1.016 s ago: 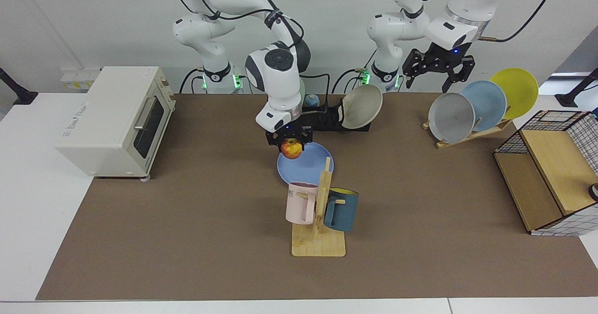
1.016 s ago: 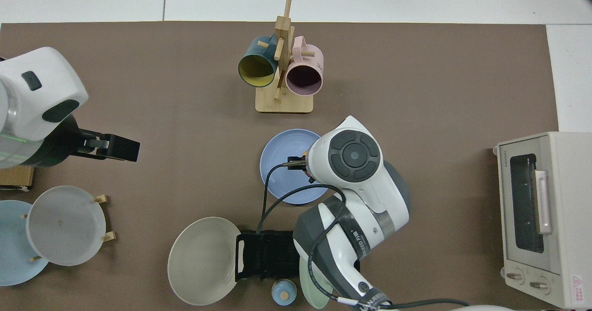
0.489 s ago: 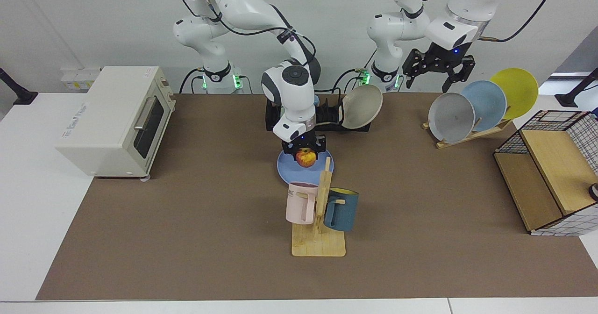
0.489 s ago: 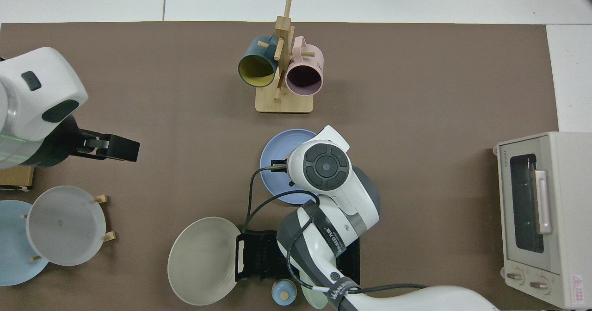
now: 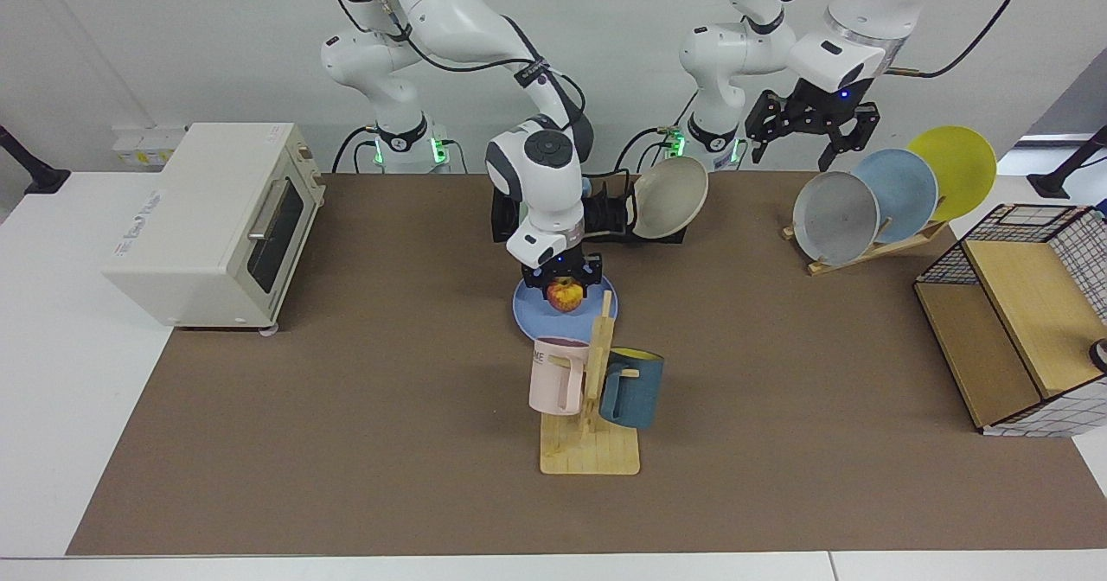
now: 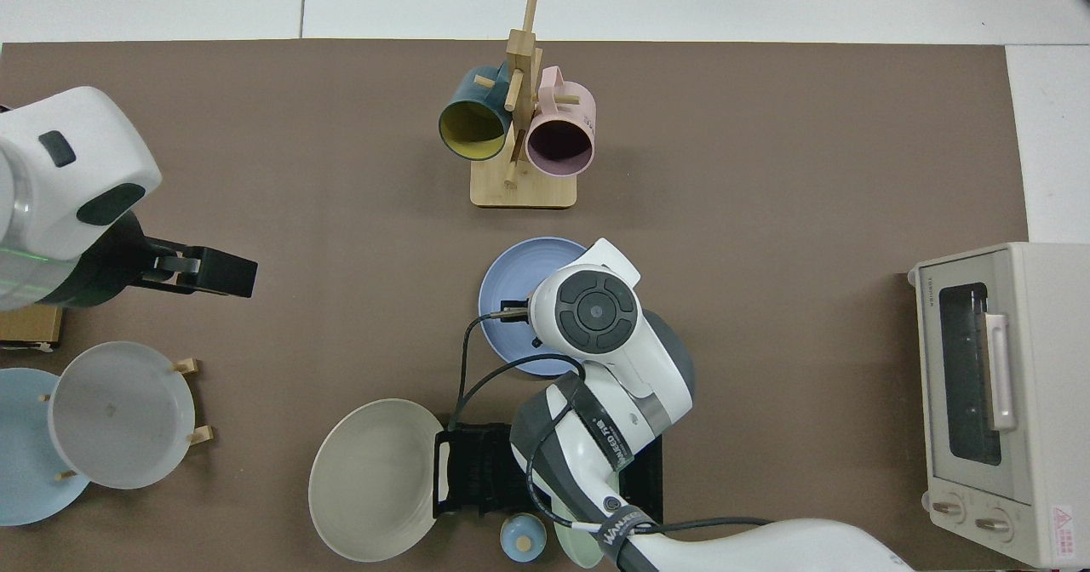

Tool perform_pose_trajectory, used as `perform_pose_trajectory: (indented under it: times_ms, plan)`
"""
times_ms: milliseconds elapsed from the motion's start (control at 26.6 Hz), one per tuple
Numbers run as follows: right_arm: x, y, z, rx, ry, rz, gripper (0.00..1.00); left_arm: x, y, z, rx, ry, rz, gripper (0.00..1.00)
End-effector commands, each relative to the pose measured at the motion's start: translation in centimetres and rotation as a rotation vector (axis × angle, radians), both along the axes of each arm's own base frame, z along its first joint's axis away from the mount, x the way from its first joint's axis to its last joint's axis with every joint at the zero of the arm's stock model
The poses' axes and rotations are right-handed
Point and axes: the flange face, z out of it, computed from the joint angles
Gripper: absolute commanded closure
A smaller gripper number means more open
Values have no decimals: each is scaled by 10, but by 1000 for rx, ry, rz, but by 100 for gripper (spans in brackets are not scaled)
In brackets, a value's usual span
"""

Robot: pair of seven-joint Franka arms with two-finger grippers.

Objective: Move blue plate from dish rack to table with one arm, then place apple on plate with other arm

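The right gripper (image 5: 564, 275) has come down over the last second and now hangs low over the blue plate (image 5: 529, 311), its jaws clamped on the apple (image 5: 564, 294). A second ago the fruit was carried higher and nearer the plate's toaster-oven side; half a second ago it was already over the plate's middle, and since then it has sunk only a little — the descent looks nearly spent. The plate lies flat on the table (image 5: 346, 408) near its centre, between the black dish rack (image 5: 605, 216) toward the robots' edge and the wooden mug tree (image 5: 591, 408) toward the camera's edge, so the first half of the task reads as done. In the top view the arm's white wrist covers the fruit and only about half of the plate shows. Whether the apple touches the plate yet cannot be told; it seems to sit just above or barely on it. What remains, by my judgement, is letting go and lifting straight up — a round fruit on a shallow plate may roll if it is nudged as the fingers part. The left gripper (image 5: 810, 134) waits, jaws apart and empty, high above the far edge beside the slanted wooden plate stand (image 5: 865, 251), and has not moved.
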Motion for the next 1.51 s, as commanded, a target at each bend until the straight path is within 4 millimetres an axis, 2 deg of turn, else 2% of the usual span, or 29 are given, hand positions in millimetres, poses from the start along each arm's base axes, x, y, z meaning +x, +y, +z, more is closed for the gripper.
perform_pose_trajectory:
  times_ms: [0, 75, 113, 151, 226, 263, 489, 602, 753, 866, 903, 1091, 1167, 1317, 1468]
  plan:
    - [-5, 1, -5, 8, -17, -24, 84, -4, 3, 7, 2, 4, 3, 0]
    - [-5, 1, -5, 9, -17, -30, 75, -4, 3, 7, 2, 4, 3, 0]
    - [-5, 1, -5, 9, -17, -33, 66, -4, 3, 7, 2, 4, 3, 0]
    - [-4, 0, -5, 9, -17, -35, 53, -4, 3, 7, 0, 5, 3, 0]
    - [-5, 0, -6, 9, -16, -36, 11, -4, 3, 7, 0, 5, 3, 0]
    - [-5, 0, -6, 9, -16, -36, 0, -4, 3, 7, 0, 5, 3, 0]
    - [-4, 3, -1, 8, -21, -31, 0, -4, 3, 7, 0, 5, 3, 0]
    - [1, -1, 7, 9, -28, -39, 0, -4, 3, 7, 0, 5, 3, 0]
    - [13, -19, 37, 10, -33, -63, 0, -4, 3, 7, 0, 5, 3, 0]
    - [30, -50, 68, 5, -43, -97, 0, -4, 3, 7, 2, 4, 3, 0]
    - [37, -65, 84, 4, -48, -103, 0, -4, 3, 7, 2, 4, 3, 0]
    - [51, -118, 136, -11, -33, -60, 0, -4, 3, 7, 2, 4, 3, 0]
    - [57, -148, 156, -24, -17, -36, 0, -4, 3, 7, 2, 4, 3, 0]
    - [55, -196, 186, -40, 0, 11, 0, -4, 3, 7, 2, 4, 3, 0]
    - [48, -256, 214, -59, 26, 53, 0, -4, 3, 7, 0, 5, 3, 0]
